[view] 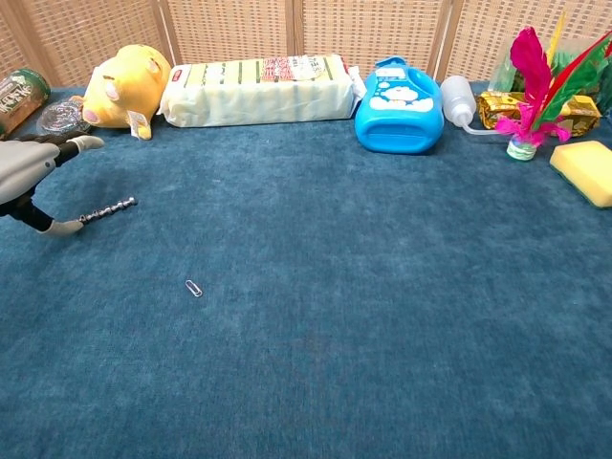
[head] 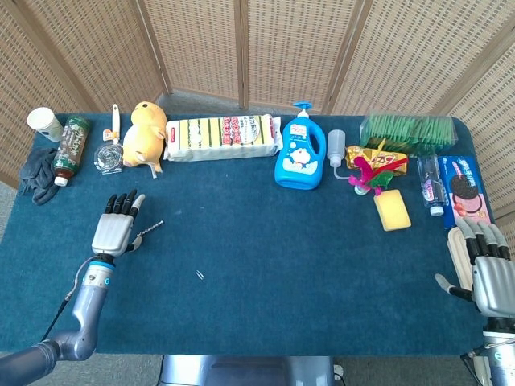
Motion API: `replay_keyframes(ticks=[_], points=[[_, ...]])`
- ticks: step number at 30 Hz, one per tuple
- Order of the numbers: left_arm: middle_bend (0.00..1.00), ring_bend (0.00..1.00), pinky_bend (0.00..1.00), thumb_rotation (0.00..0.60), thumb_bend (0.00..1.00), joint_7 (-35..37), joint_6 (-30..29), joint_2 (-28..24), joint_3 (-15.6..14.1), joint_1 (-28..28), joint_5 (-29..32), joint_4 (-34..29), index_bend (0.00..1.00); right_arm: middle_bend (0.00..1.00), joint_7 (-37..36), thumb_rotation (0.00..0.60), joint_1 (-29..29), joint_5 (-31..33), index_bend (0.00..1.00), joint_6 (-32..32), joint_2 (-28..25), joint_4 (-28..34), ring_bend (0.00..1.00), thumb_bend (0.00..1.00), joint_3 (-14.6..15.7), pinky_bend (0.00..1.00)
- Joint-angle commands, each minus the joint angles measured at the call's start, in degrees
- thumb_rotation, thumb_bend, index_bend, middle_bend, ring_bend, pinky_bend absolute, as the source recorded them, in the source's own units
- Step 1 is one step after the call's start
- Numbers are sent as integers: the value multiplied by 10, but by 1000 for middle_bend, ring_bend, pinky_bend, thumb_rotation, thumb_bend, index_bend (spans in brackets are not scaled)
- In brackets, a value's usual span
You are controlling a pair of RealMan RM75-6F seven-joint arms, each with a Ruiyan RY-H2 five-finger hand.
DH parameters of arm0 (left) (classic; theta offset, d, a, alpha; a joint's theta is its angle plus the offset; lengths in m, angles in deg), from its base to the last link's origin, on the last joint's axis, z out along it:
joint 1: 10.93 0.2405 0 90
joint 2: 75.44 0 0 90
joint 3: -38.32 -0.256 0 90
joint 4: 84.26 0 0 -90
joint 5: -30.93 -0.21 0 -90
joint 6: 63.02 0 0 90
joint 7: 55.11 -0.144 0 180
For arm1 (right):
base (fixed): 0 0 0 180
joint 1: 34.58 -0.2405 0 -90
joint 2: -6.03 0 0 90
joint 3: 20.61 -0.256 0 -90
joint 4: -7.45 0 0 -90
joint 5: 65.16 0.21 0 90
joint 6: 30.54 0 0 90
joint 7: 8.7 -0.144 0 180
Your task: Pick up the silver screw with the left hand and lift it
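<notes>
The silver screw (head: 150, 228) (view: 109, 208) lies flat on the blue table cloth at the left, pointing diagonally. My left hand (head: 115, 227) (view: 23, 172) is down low just left of it with its fingers stretched out and apart. Its thumb tip (view: 59, 228) sits at the screw's near end, and I cannot tell whether the two touch. Nothing is held in that hand. My right hand (head: 485, 272) is held open above the table's front right corner, far from the screw.
A small paper clip (head: 199, 275) (view: 194, 288) lies in front of the screw. Along the back stand a yellow plush toy (head: 145, 133), a sponge pack (head: 223, 137), a blue bottle (head: 299, 159), a feather shuttlecock (head: 368, 173) and a yellow sponge (head: 392, 211). A bottle (head: 69, 146) and cup (head: 44, 123) sit far left.
</notes>
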Motion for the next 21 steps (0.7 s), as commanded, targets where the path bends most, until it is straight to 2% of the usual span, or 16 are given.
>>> replay_keyframes(ticks=[1,13,19,21], points=[[0,0,0,600,451,3,4,5,3,-8,-1,13,0,0,1,600,0,1,0,-1,0,-1,0,139,-1,0],[0,0,0,600,451,0,19,5,21,-40,5,76,0,0,-2,600,0,4,0,1,-1,-1,0,139,-2,0],[0,0,0,600,451,34,10,-18,16,-30,-2,42,0,0,-2,600,0,5,0,-1,-1,-1,0,139,-3,0],[0,0,0,600,451,38,13,-30,17,-24,7,18,29,0,-1,600,0,4,0,0,-1,-1,0,139,-2,0]])
